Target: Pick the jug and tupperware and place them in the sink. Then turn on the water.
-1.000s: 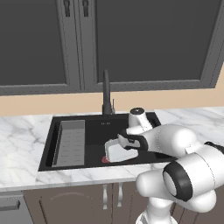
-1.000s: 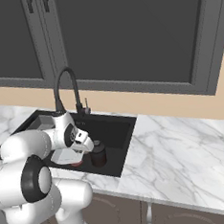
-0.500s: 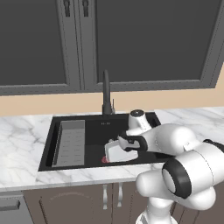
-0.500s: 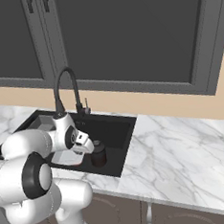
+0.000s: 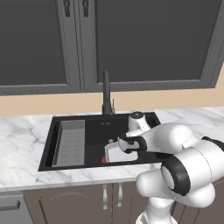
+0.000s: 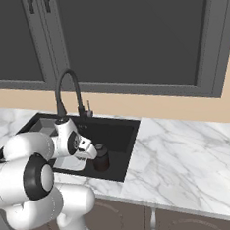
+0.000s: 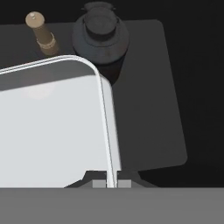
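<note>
My gripper (image 7: 107, 183) is shut on the right rim of the tupperware (image 7: 52, 118), a pale shallow container held low inside the black sink (image 5: 89, 127). In the left base view the gripper (image 5: 121, 148) is at the tupperware's (image 5: 114, 153) right edge, near the basin's front. The squat dark jug (image 7: 99, 35) with its lid and knob stands on the sink floor just beyond the tupperware. From the right base it is the jug (image 6: 101, 158) beside the gripper (image 6: 83, 158) and tupperware (image 6: 70, 163). No water runs from the black gooseneck faucet (image 5: 106, 94).
A small brass peg (image 7: 40, 33) stands on the sink floor left of the jug. A grey ribbed rack (image 5: 70, 142) fills the basin's left side, and a red disc (image 5: 104, 160) peeks out by the tupperware. White marble counter (image 6: 188, 145) surrounds the sink; dark cabinets hang above.
</note>
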Available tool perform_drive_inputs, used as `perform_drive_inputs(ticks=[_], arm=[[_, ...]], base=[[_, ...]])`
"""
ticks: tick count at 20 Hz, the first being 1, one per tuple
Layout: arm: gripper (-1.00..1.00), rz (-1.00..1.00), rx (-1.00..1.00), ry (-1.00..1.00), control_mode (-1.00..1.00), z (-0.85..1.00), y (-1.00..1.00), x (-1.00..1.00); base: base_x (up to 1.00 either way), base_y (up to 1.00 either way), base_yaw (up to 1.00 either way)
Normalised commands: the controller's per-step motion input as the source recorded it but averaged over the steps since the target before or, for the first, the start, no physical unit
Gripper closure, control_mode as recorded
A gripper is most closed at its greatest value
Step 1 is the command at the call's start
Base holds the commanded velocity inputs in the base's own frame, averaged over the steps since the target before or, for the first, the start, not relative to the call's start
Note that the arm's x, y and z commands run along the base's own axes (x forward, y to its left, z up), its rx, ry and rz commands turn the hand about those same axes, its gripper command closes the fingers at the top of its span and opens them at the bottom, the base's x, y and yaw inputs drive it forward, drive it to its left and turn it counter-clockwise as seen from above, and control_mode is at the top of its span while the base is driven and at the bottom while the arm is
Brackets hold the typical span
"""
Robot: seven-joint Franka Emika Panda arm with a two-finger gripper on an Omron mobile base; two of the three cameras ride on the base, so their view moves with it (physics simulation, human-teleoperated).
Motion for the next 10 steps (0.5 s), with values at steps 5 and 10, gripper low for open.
perform_drive_inputs(ticks=[5, 10], arm=[[1.00, 0.00, 0.00, 0.00, -1.00, -0.22, 0.00, 0.00], [1.00, 0.00, 0.00, 0.00, -1.00, -0.23, 0.00, 0.00]], base=[[0.00, 0.00, 0.00], [0.00, 0.00, 0.00]])
